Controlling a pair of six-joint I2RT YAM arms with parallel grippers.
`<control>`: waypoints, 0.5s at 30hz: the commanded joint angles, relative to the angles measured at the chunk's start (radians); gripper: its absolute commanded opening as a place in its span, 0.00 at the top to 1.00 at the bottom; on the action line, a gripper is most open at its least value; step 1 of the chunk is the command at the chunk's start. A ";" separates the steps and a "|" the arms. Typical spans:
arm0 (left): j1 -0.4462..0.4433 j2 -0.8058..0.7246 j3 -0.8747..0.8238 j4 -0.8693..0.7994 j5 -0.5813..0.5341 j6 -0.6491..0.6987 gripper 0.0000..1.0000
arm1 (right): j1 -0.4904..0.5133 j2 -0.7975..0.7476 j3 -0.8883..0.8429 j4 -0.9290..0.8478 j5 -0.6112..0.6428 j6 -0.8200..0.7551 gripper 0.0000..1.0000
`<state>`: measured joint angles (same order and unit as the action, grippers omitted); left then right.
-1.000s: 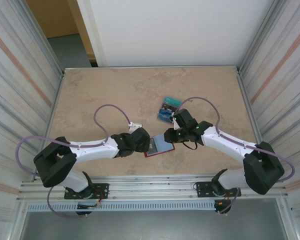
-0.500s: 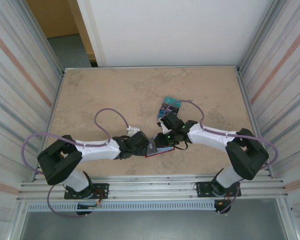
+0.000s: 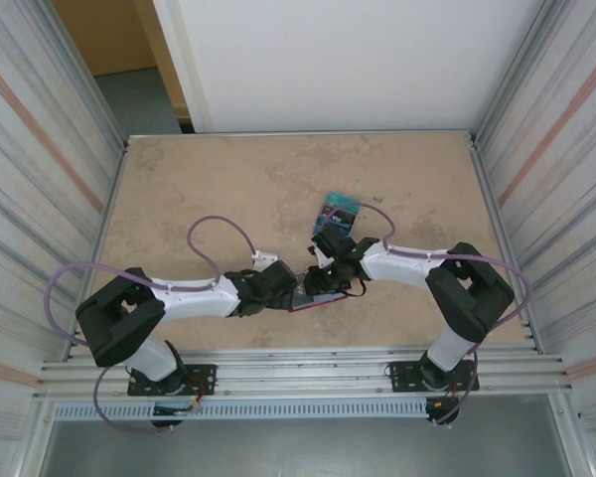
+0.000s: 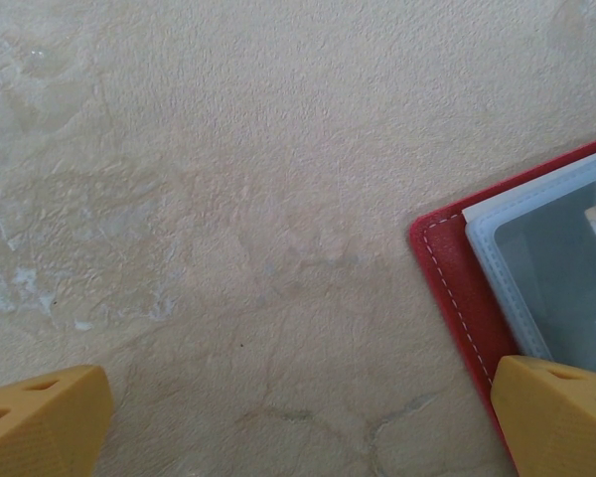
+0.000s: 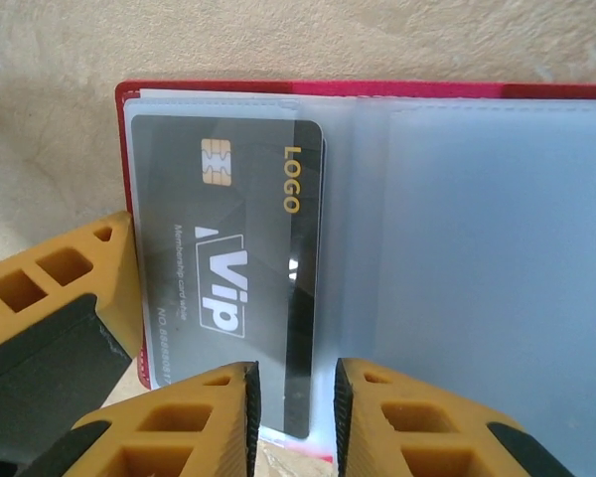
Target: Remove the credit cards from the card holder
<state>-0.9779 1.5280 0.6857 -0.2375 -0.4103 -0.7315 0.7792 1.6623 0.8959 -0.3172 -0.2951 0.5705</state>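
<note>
The red card holder point(image 3: 314, 302) lies spread open on the table point(image 3: 209, 179) near its 6 o'clock edge, with the two arms meeting over it. The left claw point(image 4: 298, 425) comes in from 9 o'clock, spread as wide as it goes, and one fingertip point(image 4: 561, 417) sits over the holder's stitched corner while the other hangs over bare table. The right claw point(image 5: 293, 402) comes in from 3 o'clock with its tips drawn close, leaving a narrow slot at the end of a dark card point(image 5: 228, 248) that sits in the clear sleeve point(image 5: 457, 248). Whether the tips actually nip that card's edge I cannot tell. Two loose cards point(image 3: 336, 213), blue and teal, lie on the table just beyond the holder toward 12 o'clock, so this looks like a late pull with at least one card left inside. The main risk, as I judge it, is the whole holder dragging or lifting along with the card, since the sleeve hugs it and only a corner seems pinned. The tips could also catch the sleeve's plastic lip instead of the card and crease it, or skate off the slick edge and lose it. The two claws work so close together that a sideways tug could knock one against the other
</note>
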 commanded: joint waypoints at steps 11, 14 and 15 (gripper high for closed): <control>-0.008 0.037 0.007 -0.054 -0.002 -0.009 0.01 | -0.027 0.048 -0.003 0.071 -0.113 0.046 0.76; -0.008 0.037 0.007 -0.057 -0.004 -0.011 0.01 | -0.052 0.033 -0.047 0.162 -0.209 0.078 0.78; -0.008 0.037 0.007 -0.061 -0.004 -0.011 0.01 | -0.063 0.029 -0.063 0.196 -0.239 0.090 0.79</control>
<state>-0.9779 1.5330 0.6884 -0.2382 -0.4107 -0.7341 0.7349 1.6962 0.8680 -0.2253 -0.4122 0.6094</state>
